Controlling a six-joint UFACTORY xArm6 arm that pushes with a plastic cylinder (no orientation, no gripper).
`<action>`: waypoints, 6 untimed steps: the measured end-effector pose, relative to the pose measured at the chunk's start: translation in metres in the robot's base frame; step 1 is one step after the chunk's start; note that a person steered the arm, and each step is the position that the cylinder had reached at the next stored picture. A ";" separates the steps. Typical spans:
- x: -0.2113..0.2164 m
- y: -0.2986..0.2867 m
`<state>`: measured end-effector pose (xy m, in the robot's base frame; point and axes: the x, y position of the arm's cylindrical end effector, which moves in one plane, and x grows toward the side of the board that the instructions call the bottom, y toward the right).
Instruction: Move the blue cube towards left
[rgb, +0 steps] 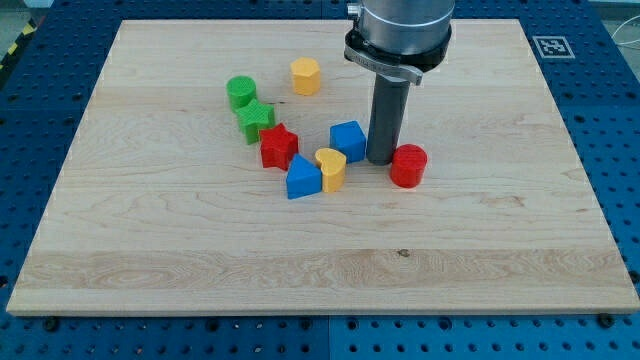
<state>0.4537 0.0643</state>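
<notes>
- Landmark for everything below: the blue cube (348, 139), sitting near the middle of the tabletop (150, 250).
- Farthest to its left stands a green cylinder (241, 92), with a green star-like block (256, 119) just below that, both well apart from the cube.
- A red star (278, 146) lies closer, left and slightly below the cube.
- A yellow hexagon-like block (306, 75) sits up and left of the cube, clear of it.
- A second blue block (303, 177) (shape hard to make out) rests below-left of the cube, and a yellow heart (331, 168) is right under the cube, seemingly touching it.
- My tip (381, 160) stands immediately right of the cube, touching or nearly so; I cannot tell which.
- There is no tool to clench or release, only the bare rod.
- A red cylinder (408, 165) stands beyond the tip, on the far side from the cube.
- Judgement: the approach looks done, the tip is placed on the correct side, and the leftward push itself remains; the red star may get nudged along the way.
</notes>
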 end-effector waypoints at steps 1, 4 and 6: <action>-0.002 -0.008; -0.017 -0.039; -0.010 -0.048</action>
